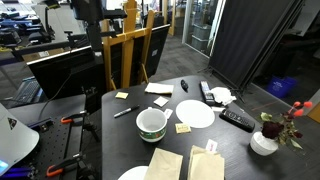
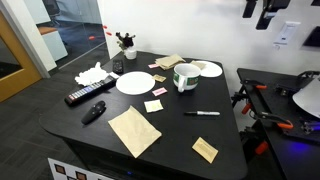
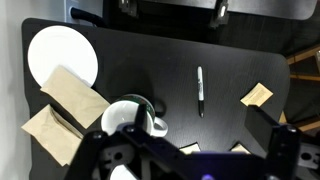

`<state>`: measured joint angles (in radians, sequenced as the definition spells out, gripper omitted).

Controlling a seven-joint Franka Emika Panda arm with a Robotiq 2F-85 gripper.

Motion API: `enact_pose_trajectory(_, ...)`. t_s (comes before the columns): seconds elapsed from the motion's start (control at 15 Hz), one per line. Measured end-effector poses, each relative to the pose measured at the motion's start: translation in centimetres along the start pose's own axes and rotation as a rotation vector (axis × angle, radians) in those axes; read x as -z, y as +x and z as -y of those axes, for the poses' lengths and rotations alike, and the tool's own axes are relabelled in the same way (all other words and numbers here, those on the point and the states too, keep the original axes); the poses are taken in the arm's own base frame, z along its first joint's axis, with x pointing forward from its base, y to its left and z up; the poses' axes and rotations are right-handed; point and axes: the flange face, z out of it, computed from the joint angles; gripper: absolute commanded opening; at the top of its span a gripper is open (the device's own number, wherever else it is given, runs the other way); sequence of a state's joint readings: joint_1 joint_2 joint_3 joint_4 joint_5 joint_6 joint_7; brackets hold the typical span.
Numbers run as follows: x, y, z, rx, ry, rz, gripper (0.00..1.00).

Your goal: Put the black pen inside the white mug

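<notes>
Black pen (image 3: pixel 200 90) lay flat on the tabletop (image 3: pixel 150 60), right of centre in the wrist view and running top to bottom; the white mug (image 3: pixel 130 118) stood lower centre, near but not touching. Your jaws hung high above, spread wide and empty. The step in hand looked like the reach for the pen, and you needed to come straight down over its middle with the jaws closing across the shaft, left to right in that frame. So slim a thing called for going almost to the surface before closing, and a grip at mid-length should have kept it from tilting on the lift. You would then have needed to clear the mug's rim before lowering one end in.

Room was kind to you: bare tabletop lay on both sides of the pen. A brown paper piece (image 3: pixel 257 95) sat to its right, apart from it, close to the tabletop's edge at the frame's right. In an exterior view the pen (image 2: pixel 203 113) lay right of centre, below the mug (image 2: pixel 186 76), with the tabletop's right-hand edge near
</notes>
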<state>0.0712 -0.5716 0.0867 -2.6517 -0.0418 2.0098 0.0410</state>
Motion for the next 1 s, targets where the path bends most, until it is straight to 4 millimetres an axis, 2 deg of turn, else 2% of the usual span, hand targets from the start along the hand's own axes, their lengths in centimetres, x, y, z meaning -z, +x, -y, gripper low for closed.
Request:
enact_pose_trajectory(0.47, -5.3, 1.3, 2.0, 0.019, 0.044, -0.095, 1.0)
enact_pose_trajectory(1.0, -11.8, 3.9, 3.7, -0.033, 0.074, -0.152, 1.0)
